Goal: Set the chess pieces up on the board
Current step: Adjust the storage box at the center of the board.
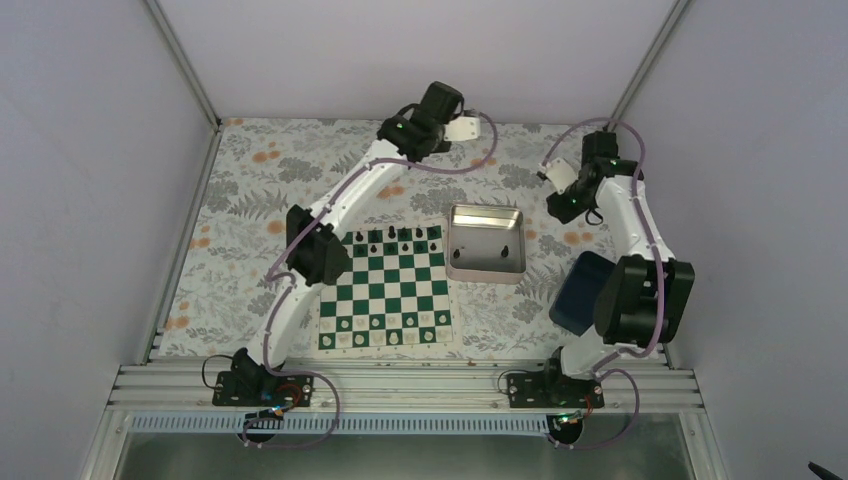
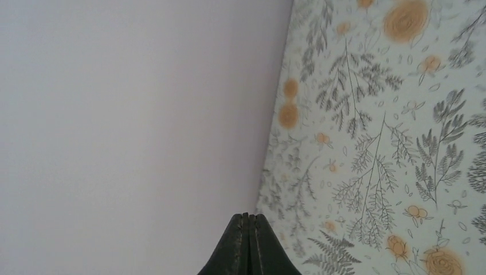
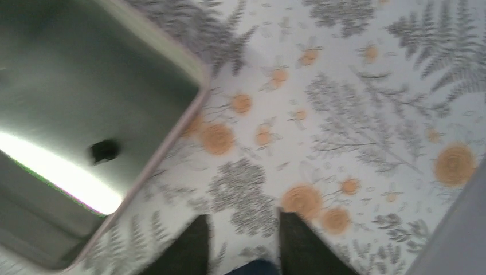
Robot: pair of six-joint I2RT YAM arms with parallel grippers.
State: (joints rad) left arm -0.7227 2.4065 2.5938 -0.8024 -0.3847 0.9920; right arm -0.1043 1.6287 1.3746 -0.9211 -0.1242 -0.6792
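Observation:
The green and white board point(image 1: 385, 290) lies on the flowered cloth between my arms. Several tiny black chess pieces point(image 1: 405, 238) stand along its far edge. Two more black pieces point(image 1: 505, 248) lie in the silvery tray point(image 1: 486, 218) to the right of the board; one shows in the right wrist view point(image 3: 104, 150). My left gripper point(image 1: 468, 128) is raised near the back wall, shut and empty point(image 2: 249, 220). My right gripper point(image 1: 553, 178) hangs right of the tray, open and empty over the cloth point(image 3: 243, 220).
Small white pieces point(image 1: 385, 332) fill the board's near rows. A dark blue box point(image 1: 578, 290) sits right of the tray, beside the right arm. The tray's rim point(image 3: 172, 132) runs left of my right fingers. Walls close off the back and both sides.

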